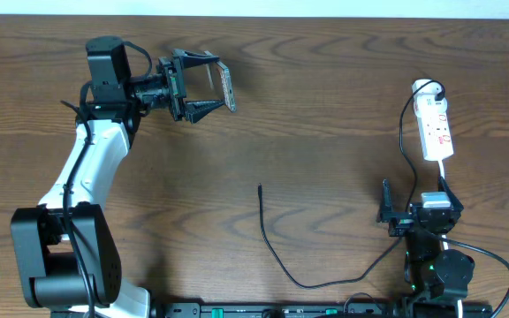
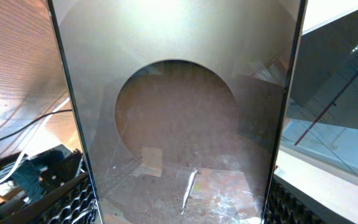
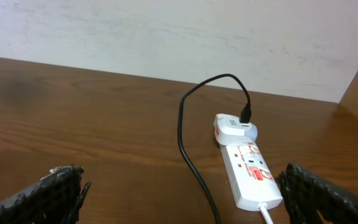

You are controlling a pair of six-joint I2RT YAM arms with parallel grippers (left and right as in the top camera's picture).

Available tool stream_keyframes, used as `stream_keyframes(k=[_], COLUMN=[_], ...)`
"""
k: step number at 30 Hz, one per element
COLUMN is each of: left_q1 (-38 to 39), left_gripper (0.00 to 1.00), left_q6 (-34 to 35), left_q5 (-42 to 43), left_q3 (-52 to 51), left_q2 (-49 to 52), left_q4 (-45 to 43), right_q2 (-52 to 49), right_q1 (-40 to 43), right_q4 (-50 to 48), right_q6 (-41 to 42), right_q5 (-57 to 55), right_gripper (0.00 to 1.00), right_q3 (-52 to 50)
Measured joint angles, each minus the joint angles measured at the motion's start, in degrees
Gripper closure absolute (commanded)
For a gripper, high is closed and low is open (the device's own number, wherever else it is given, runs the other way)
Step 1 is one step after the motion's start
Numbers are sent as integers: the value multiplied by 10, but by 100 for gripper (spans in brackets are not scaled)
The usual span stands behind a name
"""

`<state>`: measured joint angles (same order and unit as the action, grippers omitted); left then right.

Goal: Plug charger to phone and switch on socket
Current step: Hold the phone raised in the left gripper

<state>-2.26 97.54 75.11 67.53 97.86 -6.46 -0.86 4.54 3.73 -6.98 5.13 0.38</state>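
Left hand (image 1: 208, 84): jaws wide but pinching the phone (image 1: 227, 87) by opposite edges. The slab is edge-on to the overhead camera, and in the wrist view its glossy face (image 2: 179, 124) fills the gap between the fingers (image 2: 73, 199) (its lower edge hangs well clear of the worktop (image 1: 325, 106)). Right hand (image 3: 180, 177): fingers spread, nothing between them, well above the worktop. The socket (image 3: 248, 168) lies just ahead of this hand and slightly to its right, red marks up. The charger (image 3: 182, 124) is plugged into a white adapter (image 3: 232, 127) at the socket's far end. The cable drops past the right hand and loops back along the worktop. Its plug tip (image 1: 260, 187) lies loose between the two hands, well apart from the phone.
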Motion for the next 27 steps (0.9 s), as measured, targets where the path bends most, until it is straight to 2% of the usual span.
stream_keyframes(k=[20, 27], left_q1=[0, 0], left_gripper=[93, 93], left_q6=[0, 0], left_q5=[0, 0], left_q3=[0, 0], left_q2=[0, 0], left_q4=[0, -36], right_q2=[0, 0], right_q1=[0, 0], right_q4=[0, 0], right_q6=[0, 0], right_q5=[0, 0], right_gripper=[1, 1], right_q3=[0, 0])
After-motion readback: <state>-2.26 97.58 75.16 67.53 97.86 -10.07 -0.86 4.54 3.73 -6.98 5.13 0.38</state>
